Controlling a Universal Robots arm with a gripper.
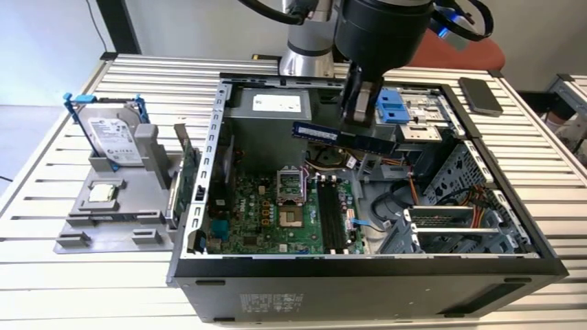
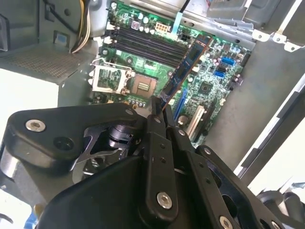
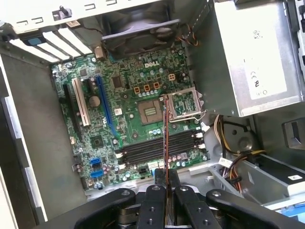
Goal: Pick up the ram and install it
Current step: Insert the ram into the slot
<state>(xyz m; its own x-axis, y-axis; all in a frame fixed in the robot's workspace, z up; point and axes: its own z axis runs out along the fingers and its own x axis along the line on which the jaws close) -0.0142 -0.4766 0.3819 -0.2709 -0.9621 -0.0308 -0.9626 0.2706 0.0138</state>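
**Items around the work area.** We see an open computer case [image 1: 216, 172] lying on a slatted table [image 1: 82, 289]. Beneath the fingers [image 3: 155, 210] lies the green motherboard [image 3: 128, 114], with its open processor socket [image 3: 151, 110] and a row of dark memory slots [image 3: 159, 148]; the slots are the part nearest the fingertips. A silver power supply [image 3: 252, 57] and a case fan [image 3: 138, 26] sit farther from them, at the board's edges. Well apart from the fingers, outside the case, we note a grey fixture [image 1: 110, 213] carrying a silver hard drive [image 1: 115, 137] in a blue frame [image 1: 81, 100]. An upright green expansion card [image 1: 187, 175] stands just beside the case wall. A dark flat device [image 1: 480, 95] rests on the table.
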